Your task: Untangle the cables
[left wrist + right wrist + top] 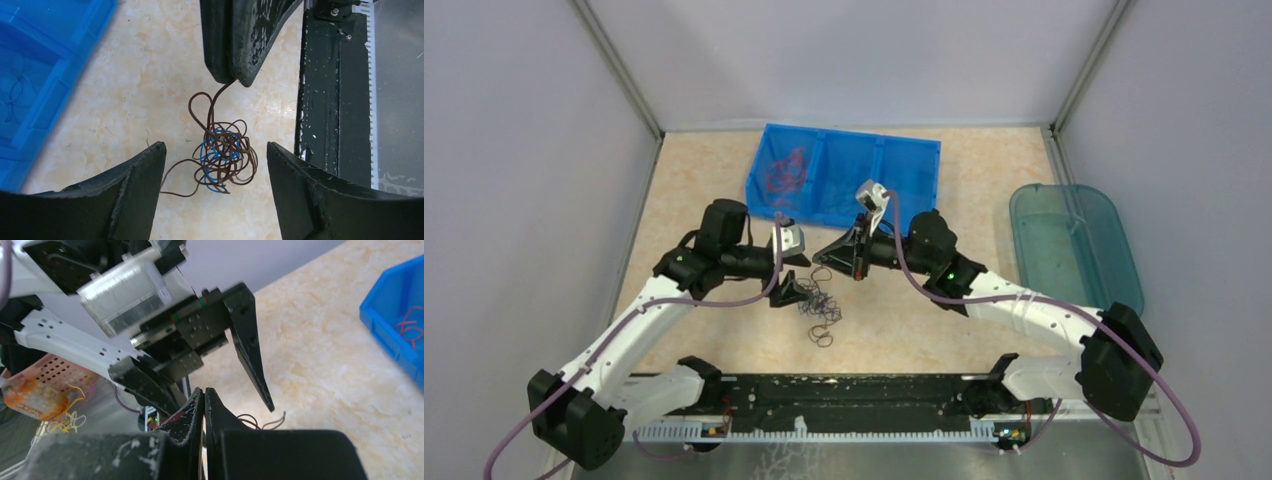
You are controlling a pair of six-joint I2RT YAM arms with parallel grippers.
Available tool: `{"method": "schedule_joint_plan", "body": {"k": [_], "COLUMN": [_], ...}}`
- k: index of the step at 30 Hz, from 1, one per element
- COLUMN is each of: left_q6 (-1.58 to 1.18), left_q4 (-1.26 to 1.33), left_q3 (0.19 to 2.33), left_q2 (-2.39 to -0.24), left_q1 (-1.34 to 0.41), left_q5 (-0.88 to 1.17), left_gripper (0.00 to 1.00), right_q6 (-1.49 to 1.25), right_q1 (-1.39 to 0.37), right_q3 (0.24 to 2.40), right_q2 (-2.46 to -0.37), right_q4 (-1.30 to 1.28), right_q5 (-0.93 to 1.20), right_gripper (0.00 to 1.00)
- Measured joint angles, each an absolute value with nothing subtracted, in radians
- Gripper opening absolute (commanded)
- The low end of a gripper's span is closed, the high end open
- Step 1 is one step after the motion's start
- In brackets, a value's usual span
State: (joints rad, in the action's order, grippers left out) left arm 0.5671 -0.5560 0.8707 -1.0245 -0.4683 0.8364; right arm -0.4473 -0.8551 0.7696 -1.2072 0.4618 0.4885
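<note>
We judge most remains: our right gripper (231, 77) pinches one brown wire (214, 101), our left gripper (215, 148) gapes around the knotted brown-blue clump (225, 157).

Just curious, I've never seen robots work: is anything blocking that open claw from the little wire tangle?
Nothing visible does. The left gripper is open, with the cables in plain view between its fingers. The right gripper, shut on one brown strand rising from the clump, sits beyond it, not in between.

In the right wrist view, the cables (250, 418) are mostly hidden — behind the right hand (204, 391).
</note>
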Motion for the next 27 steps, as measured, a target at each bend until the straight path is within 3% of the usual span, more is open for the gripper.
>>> {"method": "schedule_joint_plan", "body": {"k": [6, 9, 12, 15, 17, 21, 27], "left_q6": [0.509, 0.484, 0.442, 0.395, 0.356, 0.274, 0.128], "left_q4": [-0.505, -0.491, -0.464, -0.437, -0.421, -0.402, -0.371], "left_q3": [0.864, 0.864, 0.86, 0.855, 0.855, 0.854, 0.867], "left_q2": [-1.026, -1.029, -1.034, -1.034, -1.033, -1.018, -1.0], "left_q1": [-0.498, -0.498, -0.499, -0.5, -0.5, -0.5, -0.5], "left_q5": [0.818, 0.816, 0.81, 0.795, 0.782, 0.742, 0.631], "left_gripper": [0.52, 0.22, 0.06, 0.01, 0.0, 0.0, 0.0], "right_q6": [-0.474, -0.482, -0.492, -0.499, -0.501, -0.498, -0.433], "right_q1": [-0.855, -0.855, -0.855, -0.854, -0.846, -0.809, -0.8], "right_q3": [0.787, 0.787, 0.789, 0.793, 0.793, 0.791, 0.724], "right_q2": [-1.208, -1.208, -1.214, -1.22, -1.219, -1.2, -1.088], "right_q4": [0.494, 0.495, 0.495, 0.483, 0.473, 0.417, 0.347], "right_q5": [0.499, 0.499, 0.503, 0.49, 0.47, 0.394, 0.261], "right_gripper": [0.0, 0.0, 0.14, 0.43, 0.54, 0.65, 0.67]}}
